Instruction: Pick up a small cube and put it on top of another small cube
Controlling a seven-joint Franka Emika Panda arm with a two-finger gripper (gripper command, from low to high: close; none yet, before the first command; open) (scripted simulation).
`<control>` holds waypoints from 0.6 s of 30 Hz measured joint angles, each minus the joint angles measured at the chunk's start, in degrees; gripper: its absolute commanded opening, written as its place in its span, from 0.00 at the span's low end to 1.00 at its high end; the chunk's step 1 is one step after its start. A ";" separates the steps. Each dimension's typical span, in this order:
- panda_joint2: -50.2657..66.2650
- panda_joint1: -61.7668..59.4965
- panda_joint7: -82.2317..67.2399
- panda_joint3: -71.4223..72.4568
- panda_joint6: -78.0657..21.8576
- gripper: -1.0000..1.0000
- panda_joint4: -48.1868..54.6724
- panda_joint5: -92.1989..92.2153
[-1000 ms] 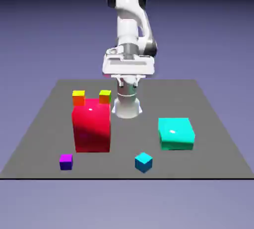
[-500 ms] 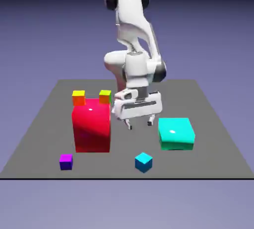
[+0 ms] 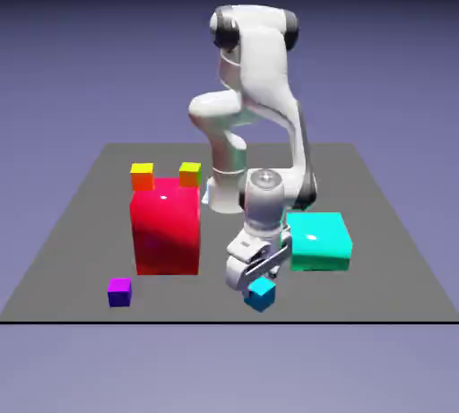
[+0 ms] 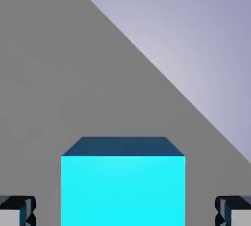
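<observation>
The small cyan cube (image 3: 261, 296) sits near the table's front edge, and it fills the lower middle of the hand view as the cyan cube (image 4: 122, 188). My gripper (image 3: 255, 282) hangs just above it, open. One fingertip (image 4: 17, 212) shows to the cube's left and the other to its right, both apart from its sides. The small purple cube (image 3: 119, 291) rests on the table well toward the exterior view's left, with nothing on it.
A tall red block (image 3: 165, 226) stands between the two small cubes and further back. A large flat cyan block (image 3: 318, 239) lies right behind my hand. Two small orange-and-yellow cubes (image 3: 142, 175) sit on top of the red block. The table's edge (image 4: 162, 73) runs diagonally in the hand view.
The arm has swung forward and down from mid-table height to just above the small cyan cube. No cube has moved.
</observation>
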 measured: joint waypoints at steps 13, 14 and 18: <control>-8.76 -4.92 18.35 -16.08 -15.19 0.00 4.10 -0.33; -8.40 -6.57 20.83 -17.87 -16.31 0.00 5.18 0.54; -6.98 -13.19 30.77 -25.00 -20.80 0.00 9.48 4.05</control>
